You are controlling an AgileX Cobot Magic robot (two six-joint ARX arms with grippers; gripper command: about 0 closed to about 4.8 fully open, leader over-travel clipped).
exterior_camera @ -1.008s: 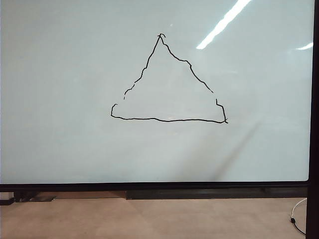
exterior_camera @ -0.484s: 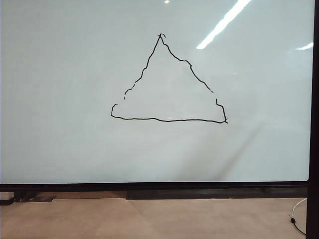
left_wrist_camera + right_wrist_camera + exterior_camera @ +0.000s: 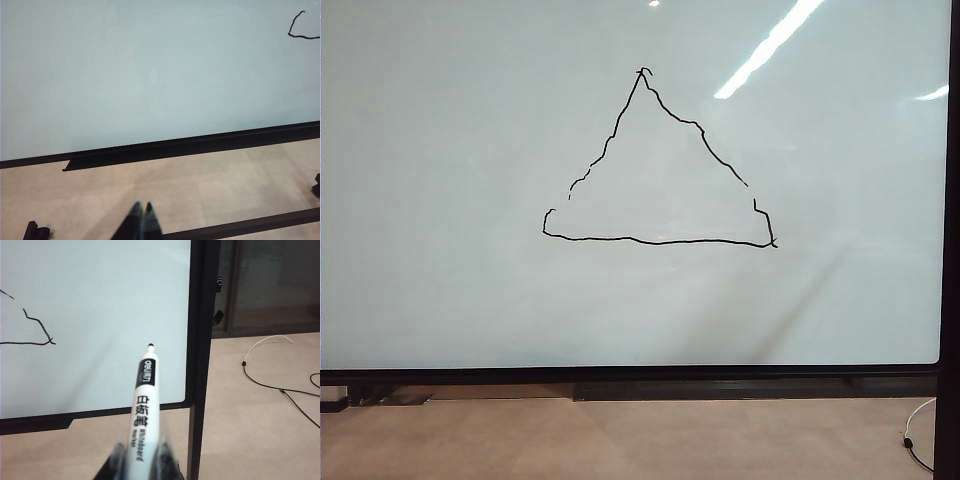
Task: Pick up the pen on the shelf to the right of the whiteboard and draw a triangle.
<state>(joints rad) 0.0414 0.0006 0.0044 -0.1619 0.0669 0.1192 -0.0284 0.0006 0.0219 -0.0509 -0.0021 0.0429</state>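
The whiteboard [image 3: 440,200] fills the exterior view, and a wobbly black triangle [image 3: 658,240] with small gaps in its sides is drawn at its middle. Neither arm shows in that view. In the right wrist view my right gripper [image 3: 141,447] is shut on the white pen [image 3: 142,405], whose black tip points toward the whiteboard's [image 3: 100,290] lower right corner, off the surface; the triangle's corner [image 3: 47,341] shows there. In the left wrist view my left gripper [image 3: 142,206] hangs shut and empty above the floor, well back from the whiteboard [image 3: 150,65]. The shelf is out of view.
The board's black frame post [image 3: 200,340] stands right beside the pen tip. A black tray rail [image 3: 720,388] runs under the board. Cables [image 3: 270,385] lie on the wood floor to the right. A dark bar [image 3: 250,227] crosses the floor near the left gripper.
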